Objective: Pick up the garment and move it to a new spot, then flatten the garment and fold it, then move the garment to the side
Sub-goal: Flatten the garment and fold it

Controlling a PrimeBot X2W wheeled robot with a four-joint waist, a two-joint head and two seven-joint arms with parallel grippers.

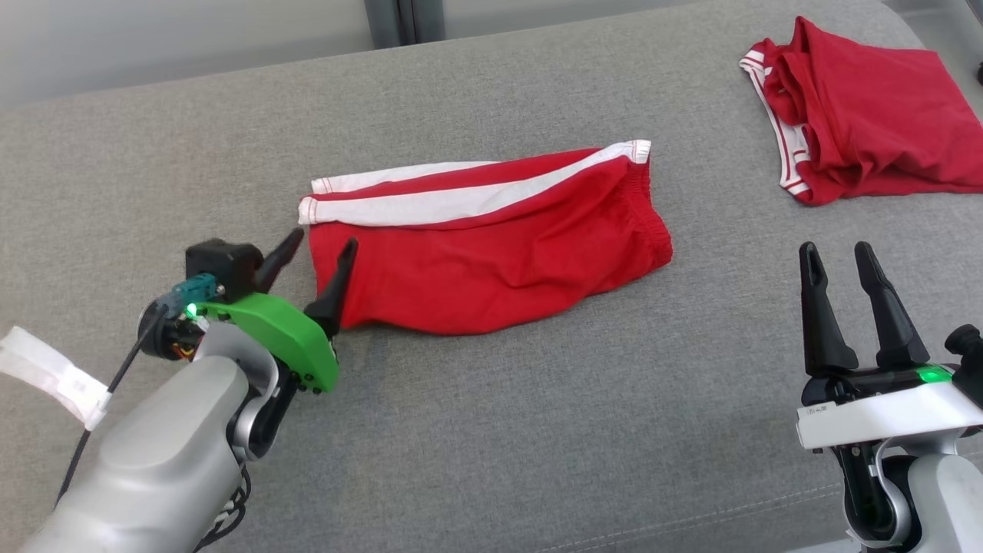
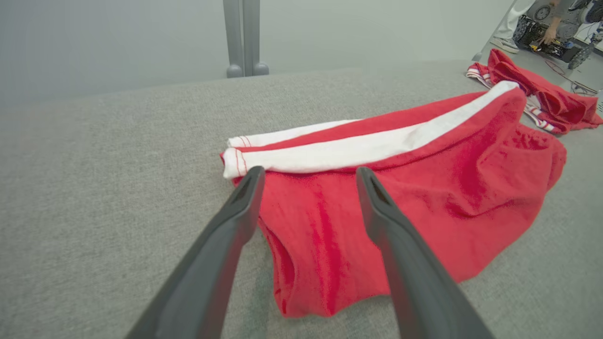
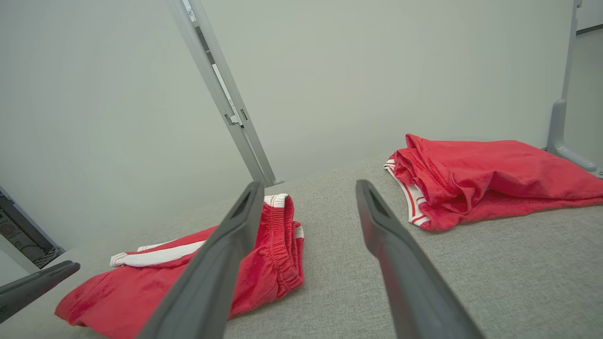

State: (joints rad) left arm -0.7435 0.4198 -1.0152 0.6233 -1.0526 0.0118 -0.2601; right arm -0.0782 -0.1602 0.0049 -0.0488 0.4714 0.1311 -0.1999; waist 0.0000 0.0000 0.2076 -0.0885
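Red shorts (image 1: 491, 246): folded, flat on grey fabric surface (image 1: 537, 430).
Left gripper (image 1: 323, 240): fingers spread over shorts' hem, gripping nothing.
Right gripper (image 1: 835, 249): spread wide, empty, well apart.

No text, brand, number or sign legible anywhere. Small pale label (image 1: 816, 409) on the white casing of the right gripper (image 1: 835, 250): dark print there, too small to make out. White tag (image 1: 46, 376) wrapped round a black cable (image 1: 123, 365) at the lower left of the head view: no marks to be read on it.
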